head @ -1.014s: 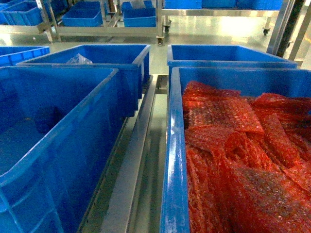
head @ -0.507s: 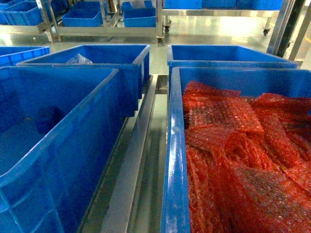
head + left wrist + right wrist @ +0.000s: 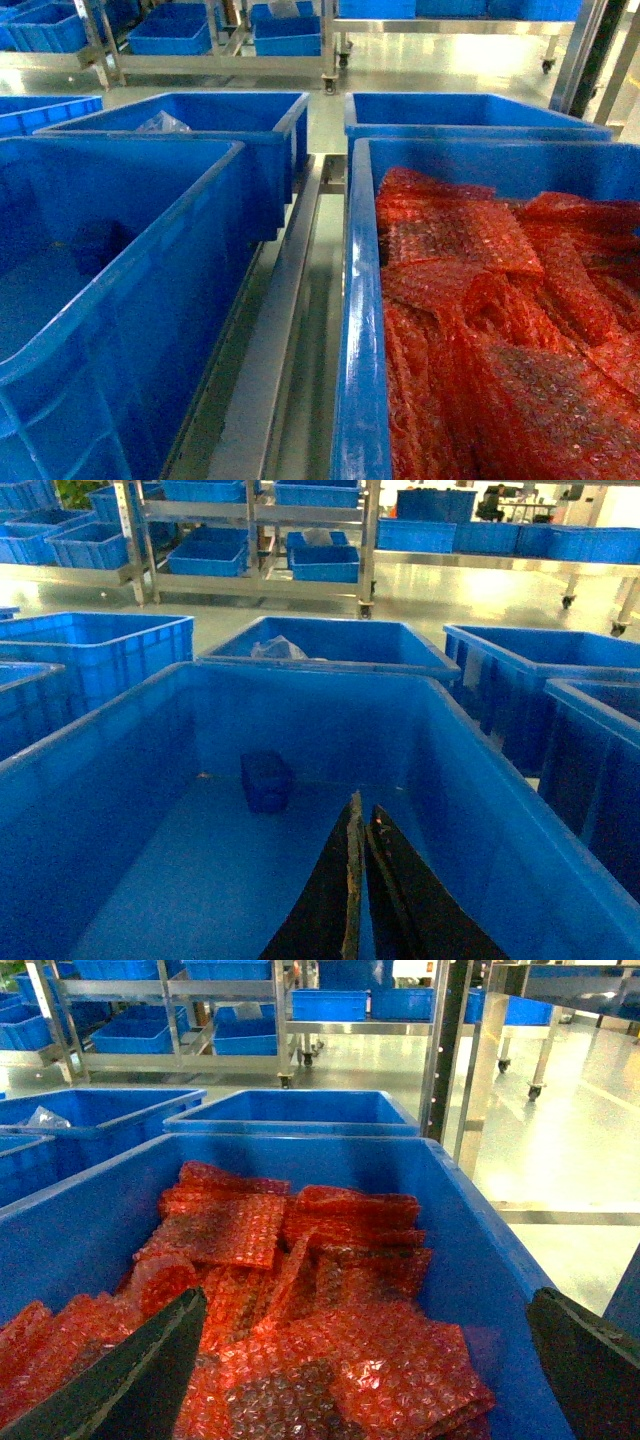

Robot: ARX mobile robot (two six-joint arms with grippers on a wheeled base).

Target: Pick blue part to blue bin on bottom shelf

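Rim of blue bin (image 3: 520,810) surrounds blue part (image 3: 267,780); left jaws closed.

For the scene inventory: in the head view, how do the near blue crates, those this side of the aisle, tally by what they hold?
Crate with red bubble wrap: 1
Crate with blue part: 1
Crate with clear bag: 1
Crates with contents unseen: 2
Total: 5

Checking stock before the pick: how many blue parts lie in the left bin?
1. The blue part sits on the floor of the left bin, near its far wall, ahead of the left gripper. None seems hidden.
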